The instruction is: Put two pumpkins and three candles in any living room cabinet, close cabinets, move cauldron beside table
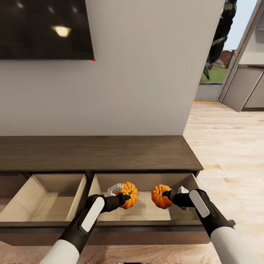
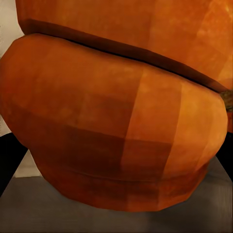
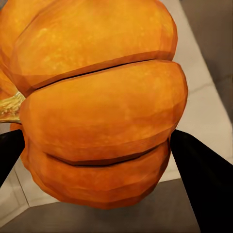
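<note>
Step in hand: lowering both pumpkins into the open right-hand drawer (image 1: 146,209) of the cabinet (image 1: 95,152), as I judge it.
Left pincer (image 1: 126,198): clamped on the left pumpkin (image 1: 129,194), lower centre of the head view, hanging over the drawer's pale inside.
Right pincer (image 1: 169,197): clamped on the right pumpkin (image 1: 161,196), just right of centre, over the same drawer.
Spacing: the 2 pumpkins hang near each other but apart, a clear gap between them.
How to do it well: bring each one down until it is close to the drawer floor before letting go, so a round thing does not drop and roll; keep the gap so they do not knock together; set them toward the middle, away from the front rim, so the drawer can close freely.
Other drawer (image 1: 47,200): lower left of the frame, also pulled out; both will need shutting later.
Look of the pumpkins: orange, deeply ribbed, squat; in the left wrist view (image 2: 121,126) the skin is darker and reddish, in the right wrist view (image 3: 97,107) brighter, with a yellowish stem at its side.
Candles, cauldron: not dealt with here.
</note>
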